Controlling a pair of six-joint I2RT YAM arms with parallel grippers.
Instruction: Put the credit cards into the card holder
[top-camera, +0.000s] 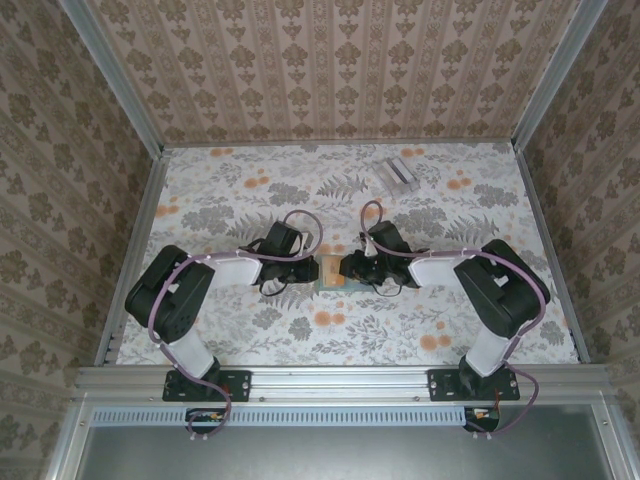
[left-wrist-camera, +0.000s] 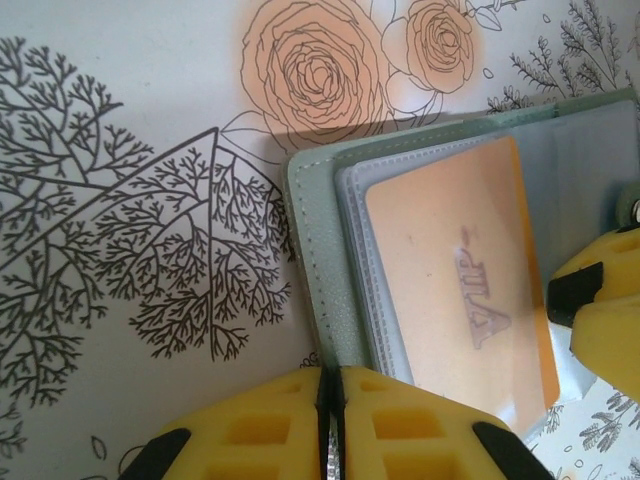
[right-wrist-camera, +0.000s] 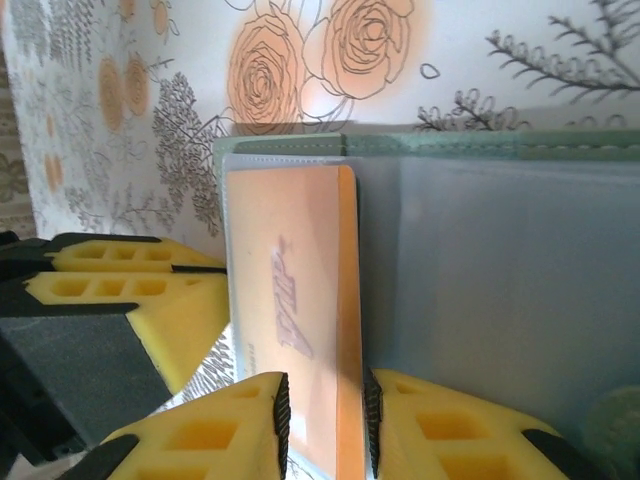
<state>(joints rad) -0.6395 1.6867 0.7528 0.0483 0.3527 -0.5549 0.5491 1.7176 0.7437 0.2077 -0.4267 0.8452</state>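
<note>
The grey-green card holder lies open at the table's middle, between both grippers. In the left wrist view my left gripper is shut on the edge of the card holder's cover. A yellow-orange credit card marked VIP sits in a clear sleeve on that half. In the right wrist view my right gripper straddles the near end of the same card, jaws apart, with a gap beside the left pad. The card holder's other half rises to the right with clear sleeves. Other credit cards are out of view.
A clear slotted stand lies on the floral cloth at the back, right of centre. Patterned walls close in the table on three sides. The left gripper's yellow fingers sit just left of the card holder, close to my right gripper.
</note>
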